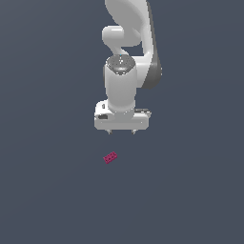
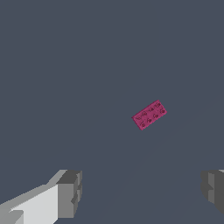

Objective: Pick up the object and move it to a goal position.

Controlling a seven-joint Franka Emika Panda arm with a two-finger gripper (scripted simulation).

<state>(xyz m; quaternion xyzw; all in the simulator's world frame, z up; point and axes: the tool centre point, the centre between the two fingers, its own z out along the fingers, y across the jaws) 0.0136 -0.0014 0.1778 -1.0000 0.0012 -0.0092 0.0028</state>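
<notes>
The white arm's claw (image 1: pixel 121 132) hangs with its two fingers (image 2: pixel 70 192) spread wide and nothing between them, clear of the small magenta studded brick (image 1: pixel 110 157), which lies flat and askew on the dark grey tabletop (image 1: pixel 190 190), toward the exterior view's left of the claw.

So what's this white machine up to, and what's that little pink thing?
A white robot arm is meant to pick up the pink brick and carry it elsewhere. Right now nothing is being held. The claw hangs open above the grey floor, and the brick lies flat there, studs up, apart from the claw and a bit toward the exterior view's left of it. In the wrist view the brick lies outside the gap between the two fingers, so the grab has not happened.
</notes>
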